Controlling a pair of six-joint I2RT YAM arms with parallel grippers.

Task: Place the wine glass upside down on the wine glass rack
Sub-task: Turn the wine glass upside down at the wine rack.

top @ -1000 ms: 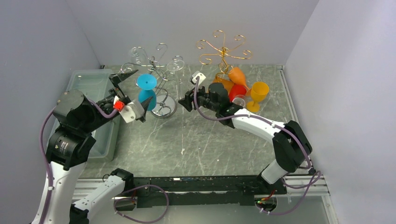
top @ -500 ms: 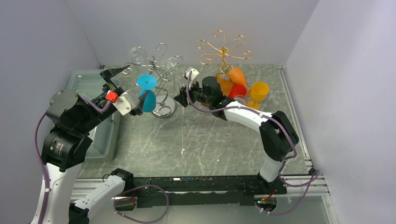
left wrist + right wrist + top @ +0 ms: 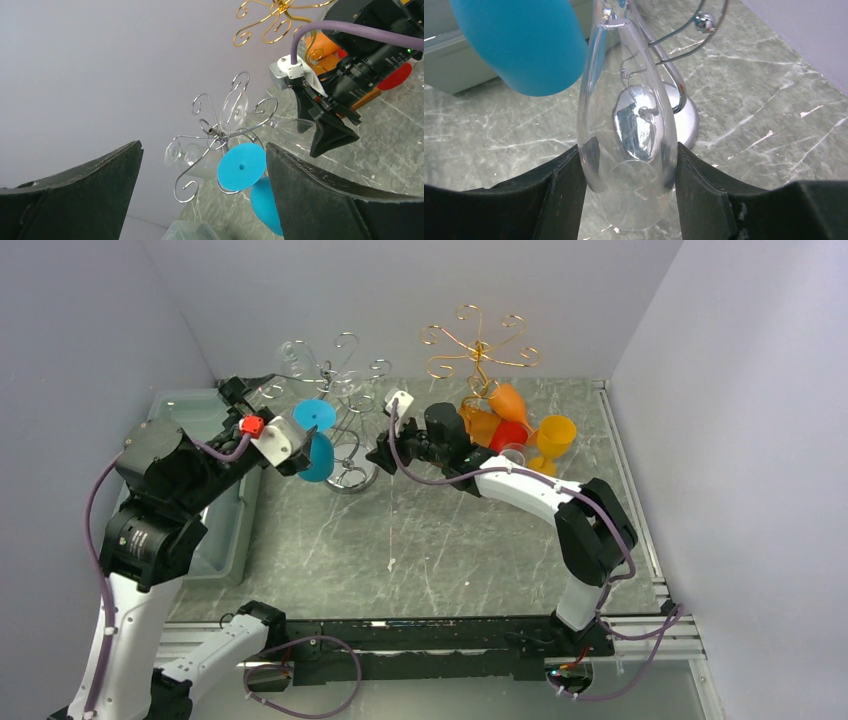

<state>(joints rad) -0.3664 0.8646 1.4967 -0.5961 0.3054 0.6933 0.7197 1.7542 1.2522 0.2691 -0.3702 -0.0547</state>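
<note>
The right jaws are closed on the bowl of the clear wine glass [image 3: 626, 150], one black side pressed to each flank of it. The glass is held upside down and tilted, its open rim low and its narrow end pointing up towards the silver rack [image 3: 684, 117]. That end runs off the top of the right wrist view, so stem and foot are cut off there, and I cannot tell whether the foot has reached a rack arm. From above the glass is almost lost against the wire and the arm's cable.

The left jaws stand wide apart with nothing between them, just left of the silver rack [image 3: 345, 390]. A blue glass [image 3: 318, 455] hangs bowl-down from the rack, its round foot [image 3: 241, 166] resting on a wire arm. Other clear glasses [image 3: 234, 106] hang among the curls, hard to separate from the wire.

Behind the right arm a gold rack [image 3: 478, 345] stands on the table [image 3: 430, 540], with orange glasses [image 3: 555, 440] and a red glass [image 3: 510, 435] partly hidden at its foot. A grey bin [image 3: 195, 420] sits at the left, largely covered by the left arm
</note>
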